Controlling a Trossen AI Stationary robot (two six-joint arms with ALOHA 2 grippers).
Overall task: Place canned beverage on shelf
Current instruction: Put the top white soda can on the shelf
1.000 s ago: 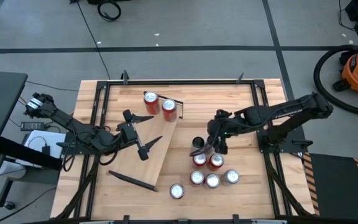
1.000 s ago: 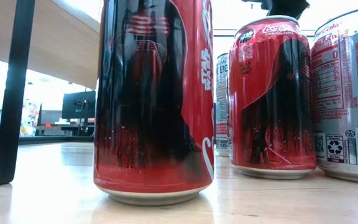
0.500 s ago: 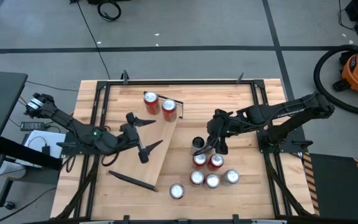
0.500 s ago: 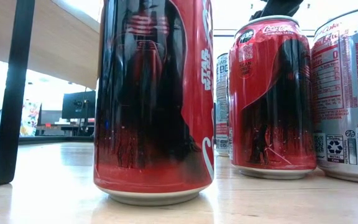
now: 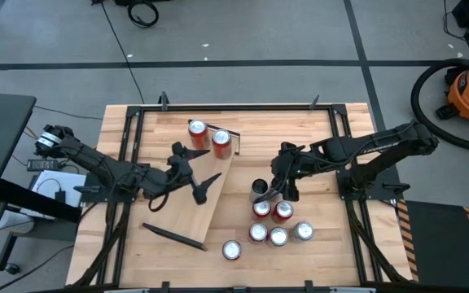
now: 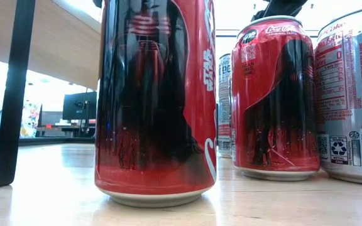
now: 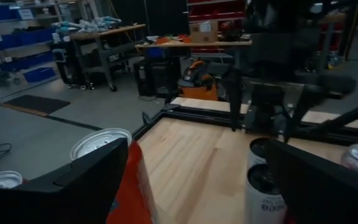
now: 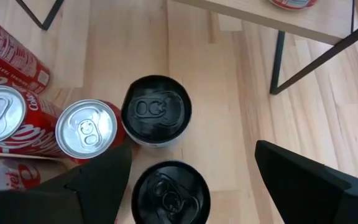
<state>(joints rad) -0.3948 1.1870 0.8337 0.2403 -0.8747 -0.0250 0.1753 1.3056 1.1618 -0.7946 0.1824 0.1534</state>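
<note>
The shelf (image 5: 206,191), a pale plank raised on thin dark legs, stands slantwise at the table's middle. Two red cans (image 5: 197,133) (image 5: 221,140) stand upright on its far end. My left gripper (image 5: 208,165) hovers open over the shelf, just short of them; one red can (image 7: 101,146) shows past a finger in the left wrist view. My right gripper (image 8: 192,148) hangs open, tilted down, above two black cans (image 8: 156,112) (image 8: 169,190) at the far edge of a cluster of upright cans (image 5: 279,224) on the tabletop.
A single red can (image 5: 231,250) stands near the table's front edge, large in the low view (image 6: 156,100). A dark bar (image 5: 173,237) of the leg frame runs along the shelf's near end. Bare tabletop at far right (image 5: 316,134).
My left gripper has moved toward the table's right and a little down over the shelf, closer to the two red cans, rolling slightly about its own axis. The cans and the shelf have stayed in place.
</note>
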